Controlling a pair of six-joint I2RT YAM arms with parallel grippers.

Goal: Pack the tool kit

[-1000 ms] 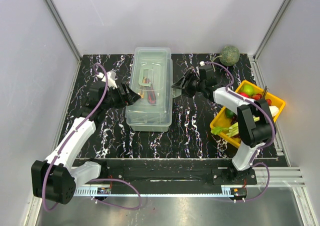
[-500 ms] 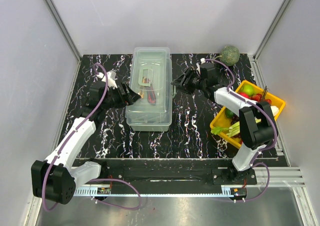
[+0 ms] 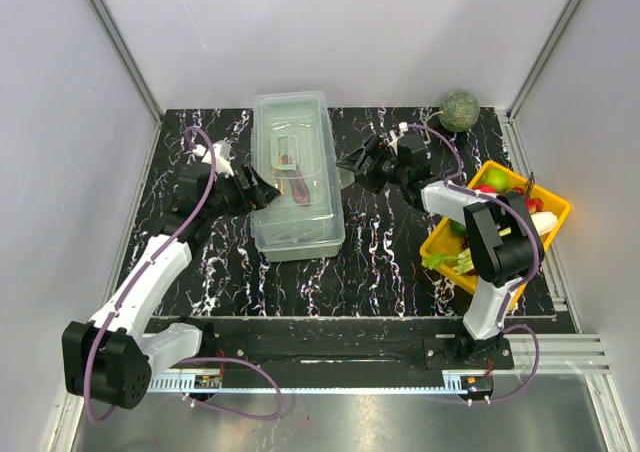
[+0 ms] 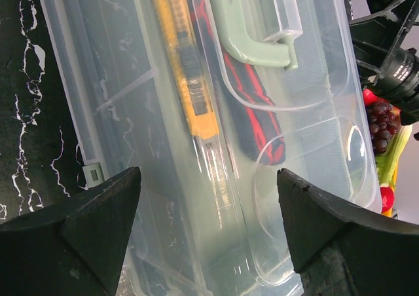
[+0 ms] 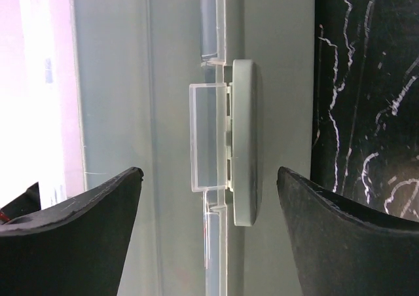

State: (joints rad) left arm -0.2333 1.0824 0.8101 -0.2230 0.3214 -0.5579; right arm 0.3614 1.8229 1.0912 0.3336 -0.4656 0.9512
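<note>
On the black marbled desk (image 3: 380,262), the closed toolbox (image 3: 295,172) sits centre-left, knife (image 4: 186,60) inside. My left fingers (image 4: 78,230) spread wide at its left wall, likely to brace it. My right fingers (image 5: 72,230), also apart, face the latch (image 5: 245,142), probably to snap it.

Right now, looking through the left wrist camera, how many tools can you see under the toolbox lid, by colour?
Yellow utility knife: 1
Red-and-black handled tool: 1
Total: 2 seen through the toolbox lid; anything deeper is hidden.
</note>
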